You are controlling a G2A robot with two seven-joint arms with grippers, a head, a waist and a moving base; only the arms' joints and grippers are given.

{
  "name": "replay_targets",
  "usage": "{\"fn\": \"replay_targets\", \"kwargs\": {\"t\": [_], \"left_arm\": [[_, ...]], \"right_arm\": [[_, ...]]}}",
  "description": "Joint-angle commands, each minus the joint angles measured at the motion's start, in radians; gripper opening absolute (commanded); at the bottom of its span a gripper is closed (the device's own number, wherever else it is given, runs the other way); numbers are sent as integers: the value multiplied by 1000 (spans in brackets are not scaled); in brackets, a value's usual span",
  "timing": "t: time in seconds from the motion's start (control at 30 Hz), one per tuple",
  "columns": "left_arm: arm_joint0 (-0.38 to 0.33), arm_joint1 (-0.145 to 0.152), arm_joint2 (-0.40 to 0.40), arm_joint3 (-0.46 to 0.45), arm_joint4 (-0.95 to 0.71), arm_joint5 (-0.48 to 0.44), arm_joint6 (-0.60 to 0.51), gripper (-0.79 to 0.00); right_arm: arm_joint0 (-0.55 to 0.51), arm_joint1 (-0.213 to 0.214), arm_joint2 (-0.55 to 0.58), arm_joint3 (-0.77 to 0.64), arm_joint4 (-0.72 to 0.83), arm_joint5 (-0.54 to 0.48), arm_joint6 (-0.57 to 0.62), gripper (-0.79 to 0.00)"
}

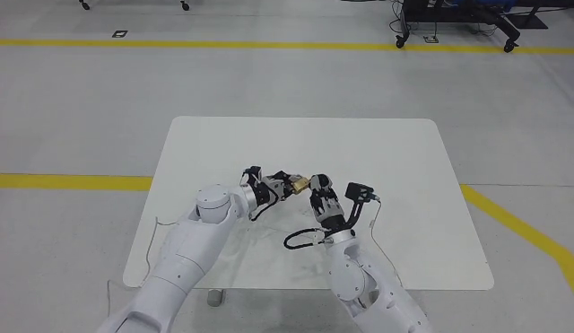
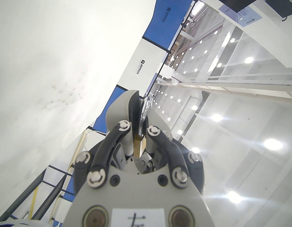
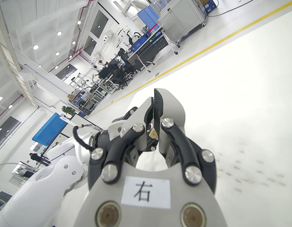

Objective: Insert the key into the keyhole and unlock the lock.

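Ok, prob insertion step: left gripper [image 2: 142, 106] clamps lock [image 2: 139, 145], right gripper [image 3: 155, 102] pinched closed, on what idk. Next: align key w/ keyhole.

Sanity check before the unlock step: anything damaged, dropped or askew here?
Nothing stands out. The left gripper is shut on the brass lock. The right gripper is shut and meets it above the table. The tabletop has faint dark specks, which look like scuffs rather than a spill.
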Motion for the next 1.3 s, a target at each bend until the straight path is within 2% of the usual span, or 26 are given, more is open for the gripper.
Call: {"fn": "replay_targets", "kwargs": {"t": [0.0,0.43,0.93,1.03,1.27], "left_arm": [[0,0,2,0,-1,3,-1,-785],[-8,-1,-9,16,-17,10,17,-785],[-9,-1,-21,20,-29,7,41,-785],[-9,-1,-20,19,-25,2,44,-785],[2,2,-29,-1,-6,-44,73,-785]], "right_arm": [[8,-2,-1,12,-9,6,7,-785],[6,-9,-9,28,-71,23,44,-785],[-59,2,26,-14,-48,-42,192,-785],[-70,1,43,-24,20,-63,203,-785],[-87,-6,106,-46,355,-121,266,-785]]}}
